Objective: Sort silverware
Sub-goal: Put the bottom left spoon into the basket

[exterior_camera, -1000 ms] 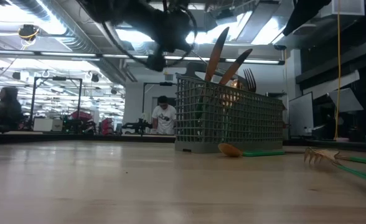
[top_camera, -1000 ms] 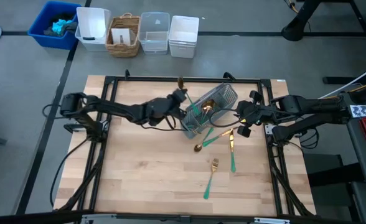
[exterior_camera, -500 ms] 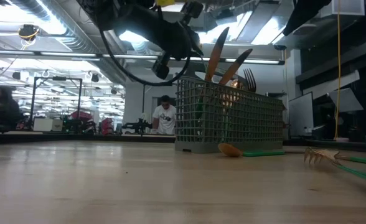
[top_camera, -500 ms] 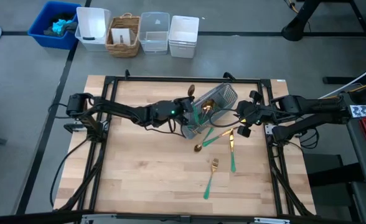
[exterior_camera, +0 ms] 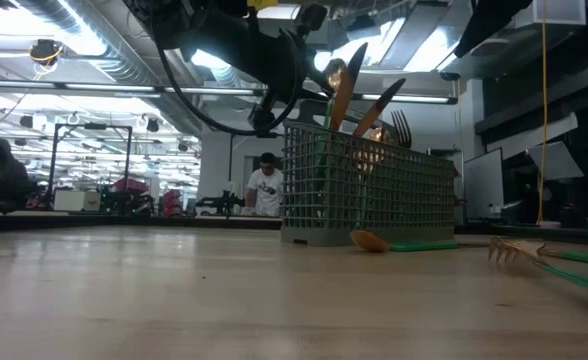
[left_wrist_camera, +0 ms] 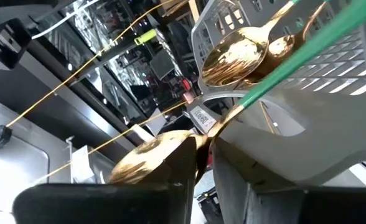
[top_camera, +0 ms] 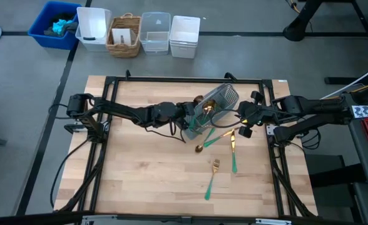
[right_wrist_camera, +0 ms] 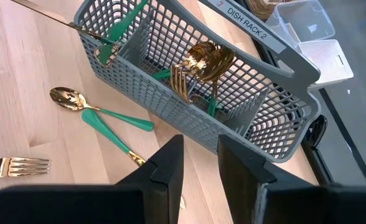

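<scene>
The grey mesh caddy [top_camera: 210,110] stands at the middle of the wooden table [top_camera: 140,169], and everything else is placed from it. The left gripper [top_camera: 190,112] hangs over the caddy's left end, its fingers [left_wrist_camera: 170,180] closed on a spoon [left_wrist_camera: 233,112] by the neck, the gold bowl sticking out beyond the fingers and largely in view, the green handle running out of frame. In the low view this spoon's bowl [exterior_camera: 335,72] shows above the caddy's rim. The right gripper [top_camera: 241,120] waits just beside the caddy's right end, its fingers [right_wrist_camera: 161,174] a narrow gap apart and holding nothing.

Inside the caddy, forks and spoons [right_wrist_camera: 198,65] stand behind the mesh, only partly readable. On the table in front of the caddy lie a spoon [top_camera: 212,140], a second piece [top_camera: 233,151] whose head is hard to make out, and farther off a fork [top_camera: 212,178].
</scene>
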Robot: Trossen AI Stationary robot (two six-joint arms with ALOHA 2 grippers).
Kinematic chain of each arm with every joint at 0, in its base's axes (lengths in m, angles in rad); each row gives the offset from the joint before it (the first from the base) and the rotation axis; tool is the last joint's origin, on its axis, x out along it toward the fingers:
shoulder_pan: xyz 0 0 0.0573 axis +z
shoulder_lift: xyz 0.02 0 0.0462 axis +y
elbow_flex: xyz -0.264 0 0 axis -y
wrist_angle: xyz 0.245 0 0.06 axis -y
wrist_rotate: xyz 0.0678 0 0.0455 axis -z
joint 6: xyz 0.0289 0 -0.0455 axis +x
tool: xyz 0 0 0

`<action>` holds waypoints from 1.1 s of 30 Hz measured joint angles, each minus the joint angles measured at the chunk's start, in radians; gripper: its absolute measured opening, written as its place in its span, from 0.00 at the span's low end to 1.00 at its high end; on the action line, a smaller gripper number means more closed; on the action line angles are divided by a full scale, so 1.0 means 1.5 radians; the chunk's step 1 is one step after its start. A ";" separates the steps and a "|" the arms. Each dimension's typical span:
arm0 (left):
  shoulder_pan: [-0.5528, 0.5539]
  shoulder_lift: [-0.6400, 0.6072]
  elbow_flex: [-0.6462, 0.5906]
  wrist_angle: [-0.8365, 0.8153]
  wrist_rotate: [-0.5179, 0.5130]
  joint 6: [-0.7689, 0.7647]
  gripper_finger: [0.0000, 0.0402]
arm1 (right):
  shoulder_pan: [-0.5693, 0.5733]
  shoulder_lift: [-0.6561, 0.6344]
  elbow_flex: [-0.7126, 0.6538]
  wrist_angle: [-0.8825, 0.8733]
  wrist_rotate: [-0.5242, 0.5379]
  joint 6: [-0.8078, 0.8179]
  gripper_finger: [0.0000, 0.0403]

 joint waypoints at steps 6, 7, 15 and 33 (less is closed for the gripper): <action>0.001 0.000 0.000 0.009 -0.001 -0.004 0.02 | 0.000 0.000 0.000 0.000 0.000 0.000 0.25; 0.001 0.000 0.000 0.014 -0.002 -0.007 0.01 | 0.000 0.000 0.000 0.000 0.000 0.000 0.25; 0.001 0.000 0.000 0.020 -0.001 -0.032 0.01 | 0.000 0.000 0.000 0.000 0.000 0.000 0.25; 0.011 -0.003 0.000 0.133 0.000 0.089 0.00 | 0.000 0.000 0.000 0.000 0.000 0.000 0.25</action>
